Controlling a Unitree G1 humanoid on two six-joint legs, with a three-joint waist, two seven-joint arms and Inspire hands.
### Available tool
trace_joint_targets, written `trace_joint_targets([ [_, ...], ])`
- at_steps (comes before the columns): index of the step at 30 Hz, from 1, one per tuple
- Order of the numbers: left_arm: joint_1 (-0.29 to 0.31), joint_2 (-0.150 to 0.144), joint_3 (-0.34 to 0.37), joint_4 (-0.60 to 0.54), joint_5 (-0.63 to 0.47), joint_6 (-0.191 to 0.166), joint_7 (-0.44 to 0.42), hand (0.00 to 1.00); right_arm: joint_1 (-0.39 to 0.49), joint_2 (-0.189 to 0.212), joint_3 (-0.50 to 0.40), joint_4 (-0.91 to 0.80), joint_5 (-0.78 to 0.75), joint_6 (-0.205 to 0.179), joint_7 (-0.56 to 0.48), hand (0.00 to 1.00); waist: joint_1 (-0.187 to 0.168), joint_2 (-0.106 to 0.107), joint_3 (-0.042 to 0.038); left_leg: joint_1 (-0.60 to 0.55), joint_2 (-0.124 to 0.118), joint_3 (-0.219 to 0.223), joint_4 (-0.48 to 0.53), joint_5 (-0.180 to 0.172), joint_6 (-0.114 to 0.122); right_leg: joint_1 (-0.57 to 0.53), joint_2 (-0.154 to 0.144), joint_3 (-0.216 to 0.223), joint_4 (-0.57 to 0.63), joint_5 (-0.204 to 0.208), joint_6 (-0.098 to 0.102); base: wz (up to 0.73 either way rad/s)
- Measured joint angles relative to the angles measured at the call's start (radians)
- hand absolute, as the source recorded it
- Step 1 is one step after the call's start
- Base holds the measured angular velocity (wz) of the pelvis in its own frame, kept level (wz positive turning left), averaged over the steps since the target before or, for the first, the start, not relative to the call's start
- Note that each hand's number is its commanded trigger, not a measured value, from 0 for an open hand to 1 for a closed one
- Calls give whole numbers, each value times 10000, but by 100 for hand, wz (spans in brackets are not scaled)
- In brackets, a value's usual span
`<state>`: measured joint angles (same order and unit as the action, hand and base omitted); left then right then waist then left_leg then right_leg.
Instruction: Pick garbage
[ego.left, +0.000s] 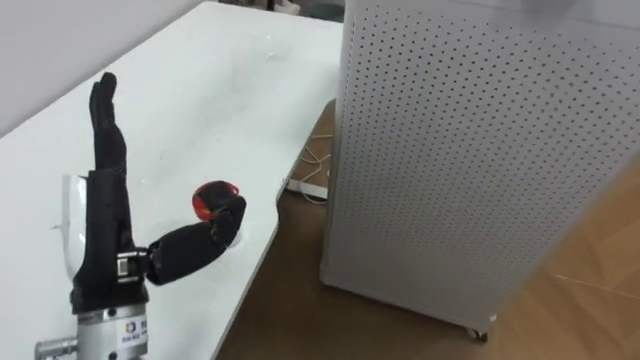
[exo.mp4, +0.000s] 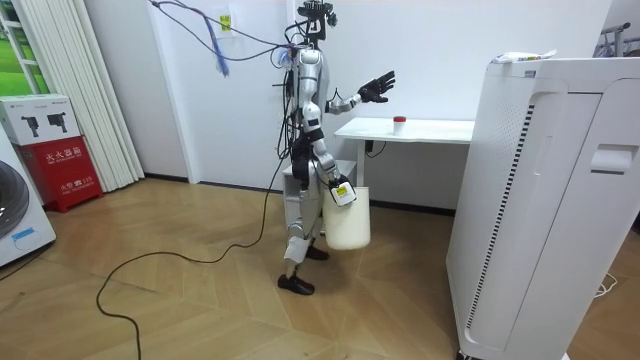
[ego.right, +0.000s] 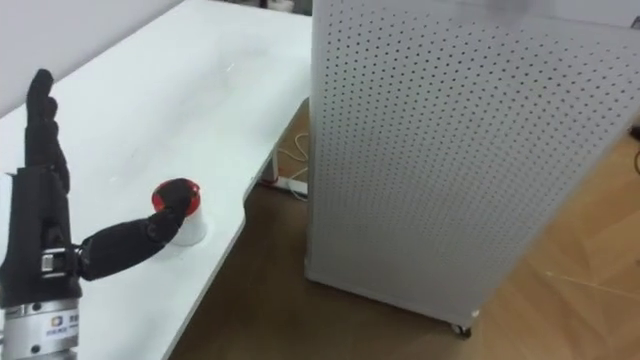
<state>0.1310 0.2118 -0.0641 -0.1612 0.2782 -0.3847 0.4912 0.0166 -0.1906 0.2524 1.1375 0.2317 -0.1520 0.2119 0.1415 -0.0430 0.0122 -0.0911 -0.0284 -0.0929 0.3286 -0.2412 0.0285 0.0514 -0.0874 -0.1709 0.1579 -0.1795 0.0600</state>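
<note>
A small white cup with a red lid (ego.left: 212, 199) stands near the front edge of the white table (ego.left: 200, 90). My left hand (ego.left: 105, 225) is raised over the table just left of the cup, open, with its fingers straight up. Its thumb reaches toward the cup's red lid (ego.right: 176, 196), and I cannot tell whether it touches. In the room view I stand at the table's end, left hand (exo.mp4: 378, 88) lifted toward the cup (exo.mp4: 399, 122). My right hand (exo.mp4: 340, 191) hangs at my side, shut on a white bin (exo.mp4: 347, 222).
A tall white perforated cabinet (ego.left: 480, 150) stands on the wooden floor right of the table, close to its corner (exo.mp4: 550, 200). White cables (ego.left: 312, 183) lie on the floor under the table. A red box (exo.mp4: 58, 165) and curtains stand at the room view's left.
</note>
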Motion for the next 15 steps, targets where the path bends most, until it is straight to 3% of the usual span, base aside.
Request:
trace_joint_targets([
  [8, 134, 2, -12, 1, 4, 0, -35, 0, -17, -63, 6, 293, 18, -3, 17, 100, -11, -42, 5, 115, -3, -33, -64, 54, -87, 80, 40, -236, 10, 1, -3, 0],
  [15, 326, 16, -48, 157, -83, -7, -64, 0, -55, -4, 48, 334, 49, 6, 201, 100, 5, -264, 43, 248, -2, -33, -51, 54, -86, 180, 33, -297, 138, 8, -13, 0],
])
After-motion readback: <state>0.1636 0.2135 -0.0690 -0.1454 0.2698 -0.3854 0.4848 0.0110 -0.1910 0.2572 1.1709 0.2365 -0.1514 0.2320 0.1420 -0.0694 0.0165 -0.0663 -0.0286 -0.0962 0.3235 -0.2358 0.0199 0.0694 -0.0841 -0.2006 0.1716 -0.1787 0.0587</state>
